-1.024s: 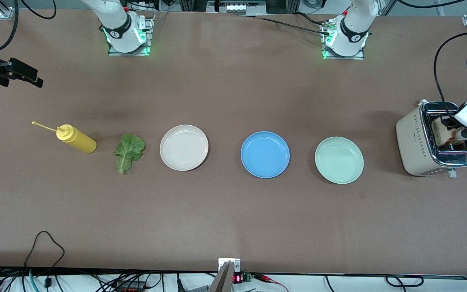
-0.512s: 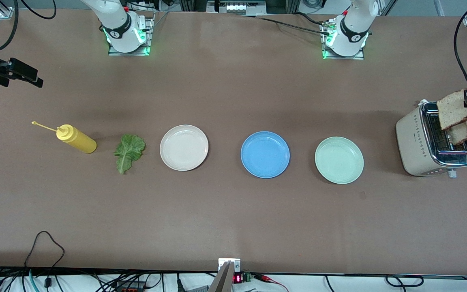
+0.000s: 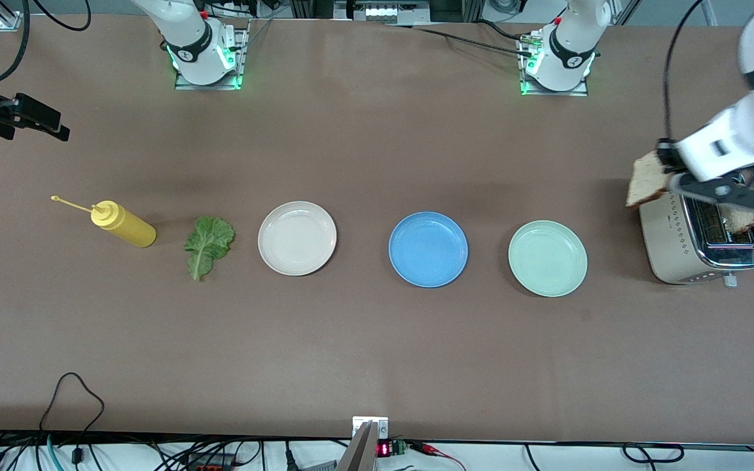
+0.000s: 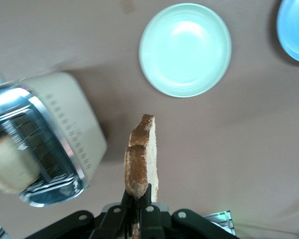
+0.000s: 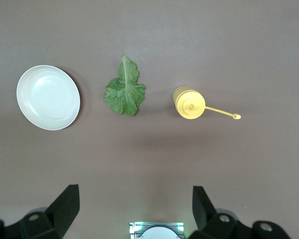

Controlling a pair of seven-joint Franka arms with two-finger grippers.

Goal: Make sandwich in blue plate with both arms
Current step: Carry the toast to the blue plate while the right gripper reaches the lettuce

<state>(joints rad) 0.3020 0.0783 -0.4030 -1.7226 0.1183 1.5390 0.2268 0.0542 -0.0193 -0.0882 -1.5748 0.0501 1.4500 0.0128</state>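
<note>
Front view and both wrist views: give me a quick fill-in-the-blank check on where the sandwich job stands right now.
1. The left gripper is shut on a ____ slice.
2. A second slice sits in the ____.
3. The blue plate lies between the cream plate and the ____ plate.
4. The right gripper's fingers are ____.

Missing words: bread; toaster; mint-green; open

White jointed arms (image 3: pixel 740 140) with dark grey joint bands. Round white bases (image 3: pixel 563 55) ringed in black, bolted to metal plates, lit green at the foot. Black cables (image 3: pixel 668 85) trailing along the links. Black two-finger grippers (image 5: pixel 134 209), angular and matte.
</note>
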